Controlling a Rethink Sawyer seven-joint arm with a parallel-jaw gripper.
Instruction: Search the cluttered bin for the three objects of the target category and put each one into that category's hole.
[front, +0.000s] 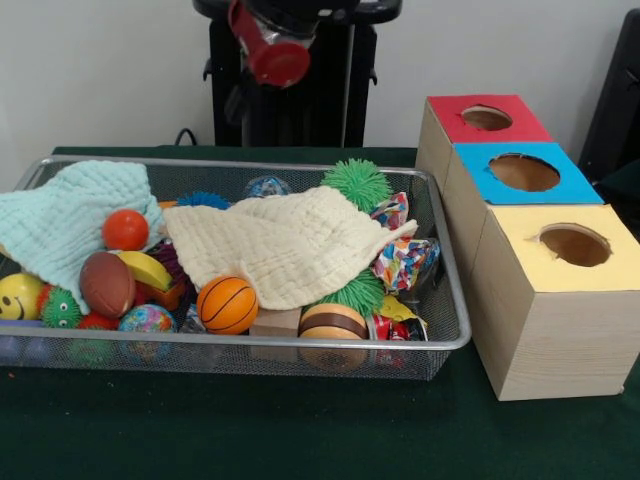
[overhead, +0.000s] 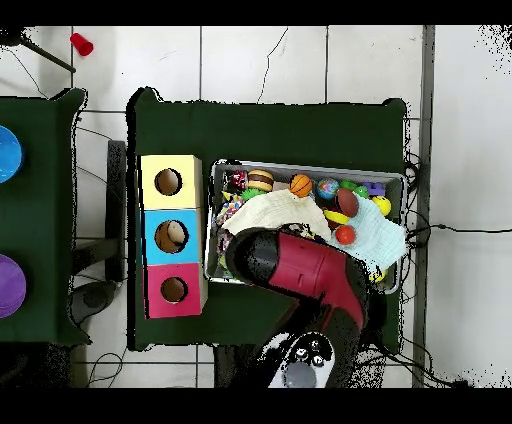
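Plush toys are what I'm after, and from my seat I can't spot a single one: the cluttered bin (front: 440, 338) sits in the middle of the green table (front: 250, 430), and its top layer is mostly balls, crinkly wrappers and two cloths. A cream cloth (front: 290, 245) is draped over the centre of the heap and a mint cloth (front: 60, 220) over the end away from the boxes; my guess is they are there to hide things, so any plush animal is most likely underneath one of them.

What does show: an orange basketball (front: 227, 304) and a brown football (front: 106, 284) along the bin's front wall, a small orange ball (front: 125, 229), a yellow smiley ball (front: 20, 296), and green spiky balls (front: 357, 183) near the far wall.

Beside the bin, toward the table's edge, stands a row of three wooden boxes, each with a round hole in its lid: red box (front: 487, 118), blue box (front: 523, 172), yellow box (front: 574, 245).

My arm (overhead: 310, 270) hangs above the bin's robot-side half in the overhead view. The gripper itself isn't clearly visible, so I cannot tell whether it is spread or pressed together.

I judge the search hasn't produced anything yet; lifting the cream cloth looks like the sensible opening.
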